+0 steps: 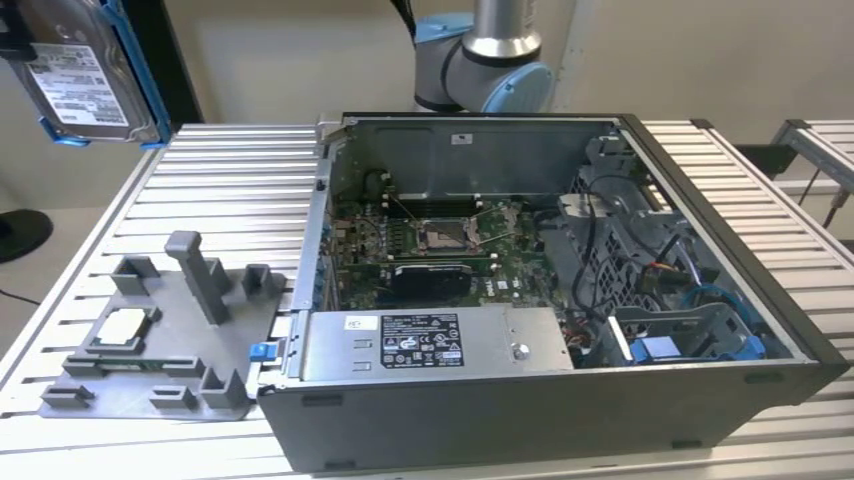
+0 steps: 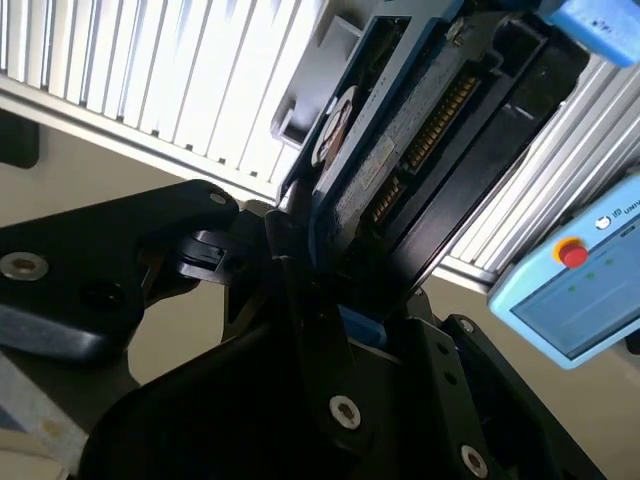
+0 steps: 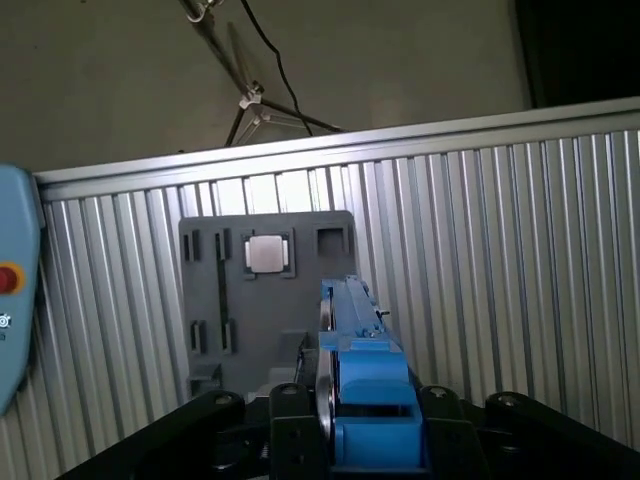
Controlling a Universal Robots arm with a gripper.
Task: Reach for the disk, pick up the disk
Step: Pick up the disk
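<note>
The disk (image 1: 83, 75), silver-grey with a white label and blue rails, hangs high above the slatted table's far corner at the exterior view's left. My gripper (image 3: 365, 405) is shut on it, with a black finger on either side of its blue rail. In both wrist views the disk (image 3: 348, 320) stands edge-on and juts out from between the fingers. Its connector edge (image 2: 420, 140) shows in the second wrist view. The table lies well below it.
An open computer case (image 1: 801, 375) takes up the middle of the slatted table (image 1: 200, 170), with a grey labelled power-supply box (image 1: 427, 345) at its front. A grey fixture tray (image 1: 160, 400) at the exterior view's left holds a small square chip (image 1: 123, 325). A blue pendant (image 2: 575, 290) lies nearby.
</note>
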